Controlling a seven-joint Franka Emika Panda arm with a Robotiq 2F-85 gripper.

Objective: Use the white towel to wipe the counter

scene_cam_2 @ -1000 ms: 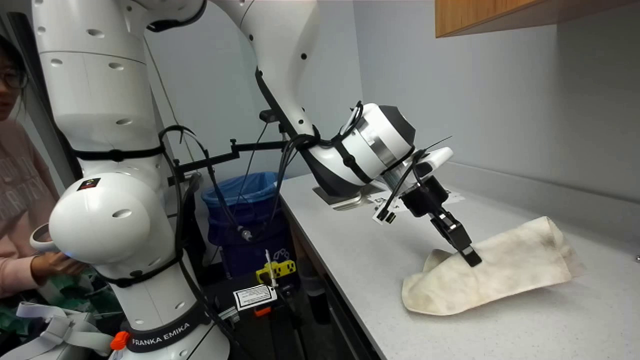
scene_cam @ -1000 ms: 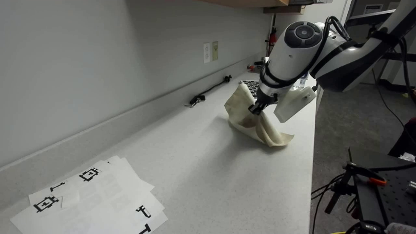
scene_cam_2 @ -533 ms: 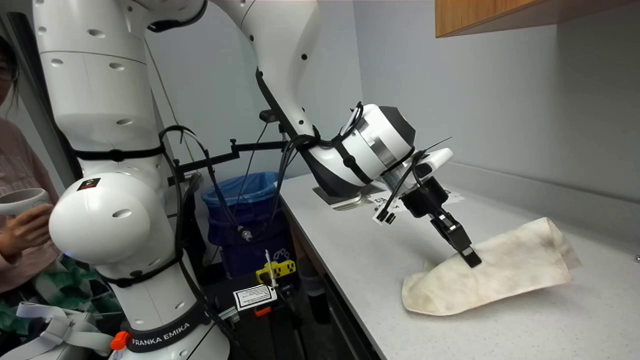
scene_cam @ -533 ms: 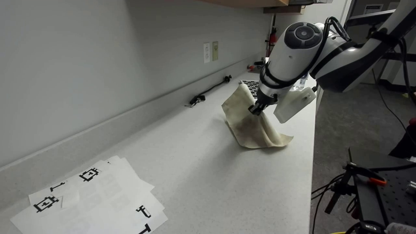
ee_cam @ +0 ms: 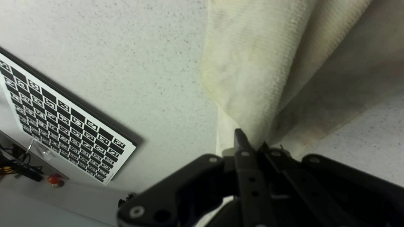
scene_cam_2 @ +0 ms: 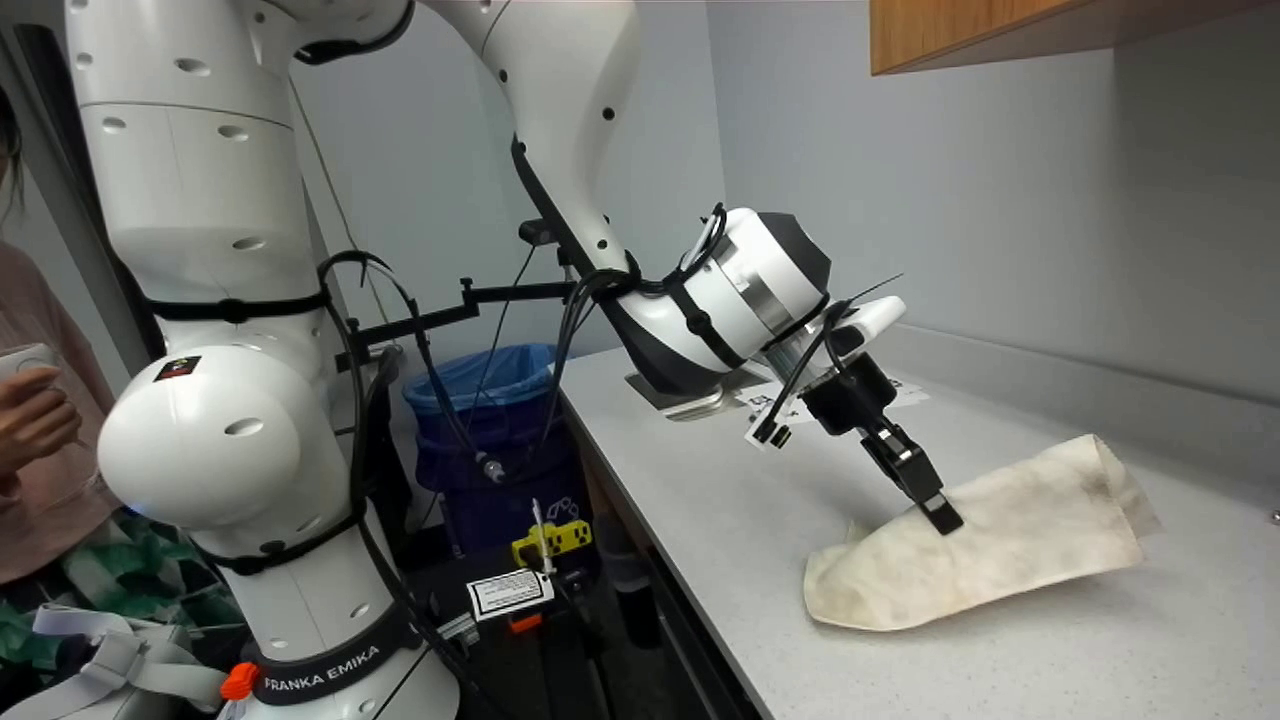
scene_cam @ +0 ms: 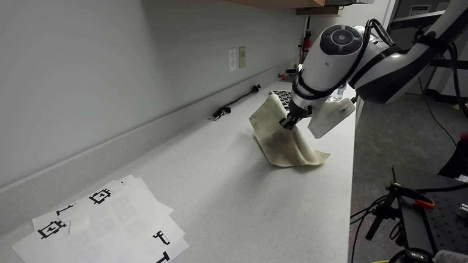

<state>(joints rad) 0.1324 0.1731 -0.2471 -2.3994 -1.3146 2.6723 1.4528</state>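
White towel (scene_cam: 279,146) is found on the counter (scene_cam: 226,193), its folds drawn together at the gripper (scene_cam_2: 942,516). Jaws are clenched on a pinch of the cloth. Compared with one second earlier, the towel's edge facing the paper sheets (scene_cam: 120,219) has been lowered and spread out, and more of its dingy patch is exposed. In an exterior view, the flap (scene_cam_2: 856,533) behind the towel has sunk almost out of sight. The gripper's place at the towel is unchanged. The paper sheets are seen well apart from the towel; in the wrist view the checkered board (ee_cam: 66,116) is seen near it, with a gap between. A change of position is noted for a person (scene_cam_2: 50,500) well apart from the towel.
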